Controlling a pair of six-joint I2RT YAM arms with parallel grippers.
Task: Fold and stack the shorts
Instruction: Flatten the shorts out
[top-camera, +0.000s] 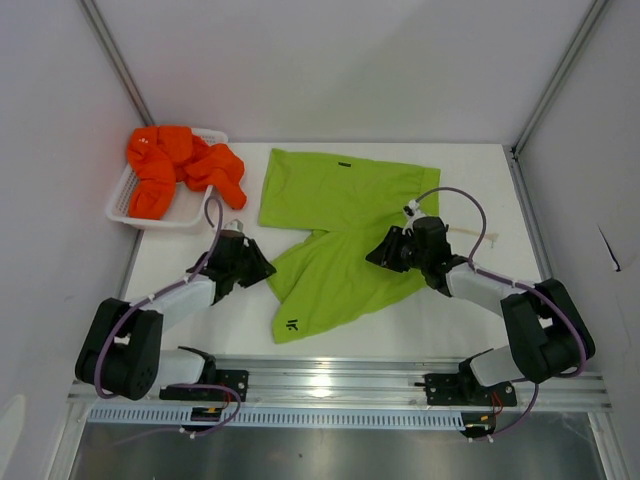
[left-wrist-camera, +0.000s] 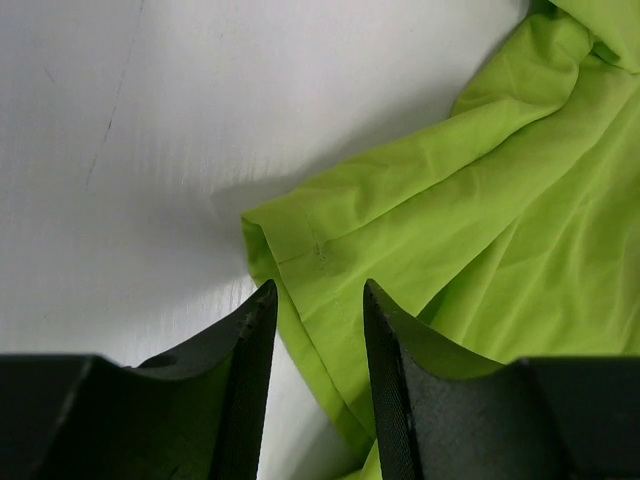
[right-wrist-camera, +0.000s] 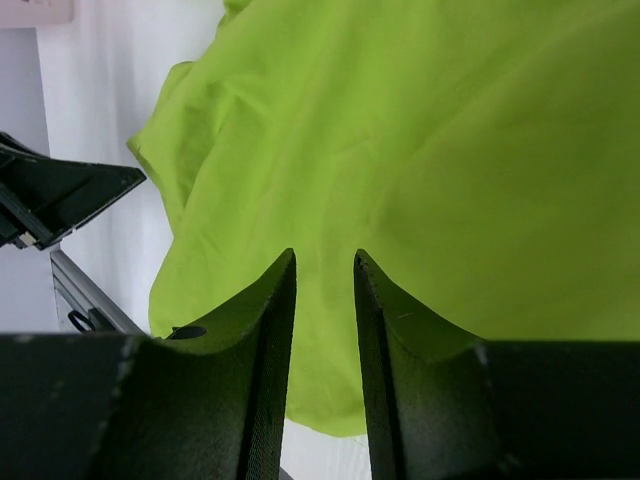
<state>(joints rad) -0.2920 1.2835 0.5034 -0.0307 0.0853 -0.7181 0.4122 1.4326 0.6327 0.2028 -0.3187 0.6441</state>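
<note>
The lime green shorts (top-camera: 340, 200) lie spread across the middle of the white table, waist toward the right and one leg folded toward the front. The orange shorts (top-camera: 180, 165) sit crumpled in the white basket (top-camera: 125, 205) at the back left. My left gripper (top-camera: 262, 268) is low at the left corner of the green leg. In the left wrist view its jaws (left-wrist-camera: 318, 290) stand apart astride the green hem (left-wrist-camera: 300, 250). My right gripper (top-camera: 375, 252) hovers over the middle of the green shorts (right-wrist-camera: 420, 130), its jaws (right-wrist-camera: 325, 258) narrowly apart with fabric showing in the gap.
White walls close in the table on the left, back and right. A metal rail (top-camera: 340, 375) carrying both arm bases runs along the near edge. Bare table (top-camera: 470, 185) shows to the right of the green shorts and in front of the basket.
</note>
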